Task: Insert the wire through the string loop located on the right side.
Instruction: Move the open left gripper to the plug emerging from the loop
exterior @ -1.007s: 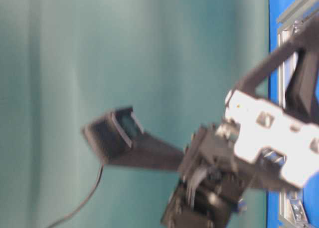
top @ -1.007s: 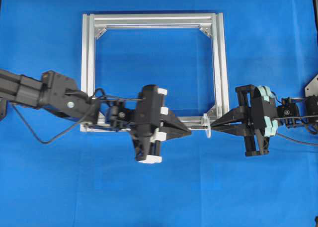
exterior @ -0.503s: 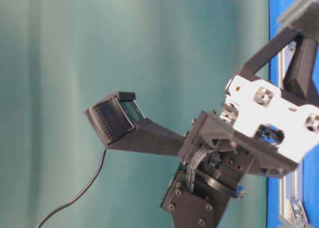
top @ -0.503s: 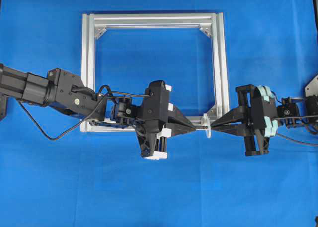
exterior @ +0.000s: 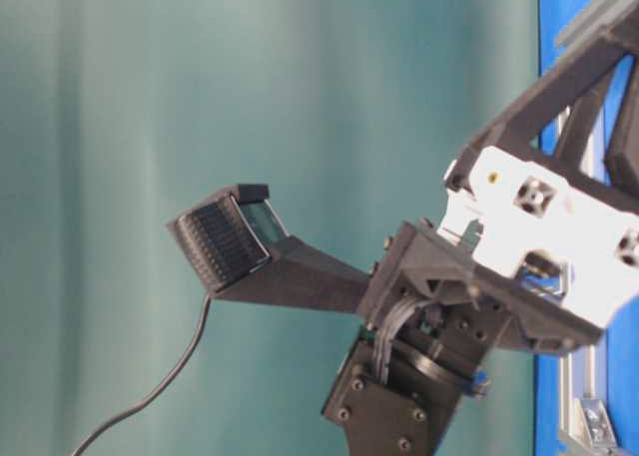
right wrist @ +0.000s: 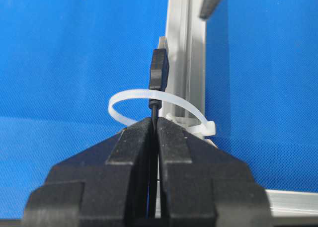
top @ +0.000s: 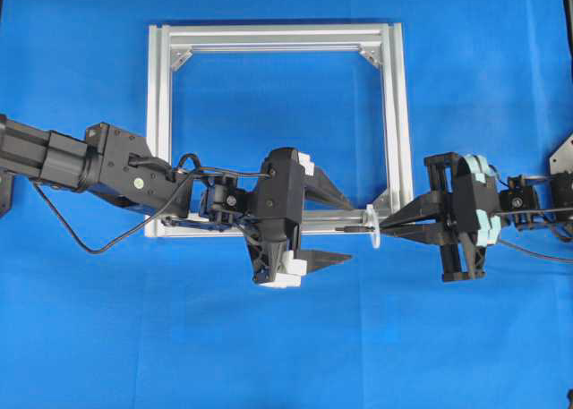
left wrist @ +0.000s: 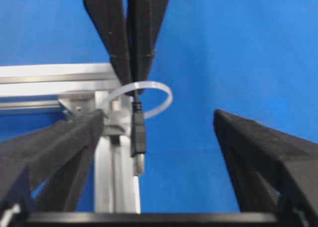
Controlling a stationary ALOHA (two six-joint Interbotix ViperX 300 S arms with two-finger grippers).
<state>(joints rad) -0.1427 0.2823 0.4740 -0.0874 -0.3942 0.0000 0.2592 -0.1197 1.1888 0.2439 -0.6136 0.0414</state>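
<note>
A blue table (top: pixel 501 87) carries a square aluminium frame (top: pixel 277 38); its lower bar runs under my left arm and its lower right corner sits between my two grippers.

My left gripper (top: pixel 345 228) stands spread wide. One finger (top: pixel 327 188) lies over the inside of the frame, the other (top: pixel 324 260) over bare blue cloth below the bar. Nothing is between them but open space; in the left wrist view the wire's plug hangs free in the gap, touching neither finger.

My right gripper (top: pixel 385 225) is closed tight on the wire (right wrist: pixel 159 73), pinching the thin black cable just behind the plug. Its fingertips meet right at the string loop.

The string loop (right wrist: pixel 158 112) is a whitish band fixed to the frame bar at the lower right corner. The wire passes through it: the plug body and metal tip stand on the far side of the loop from my right gripper, alongside the bar.
</note>
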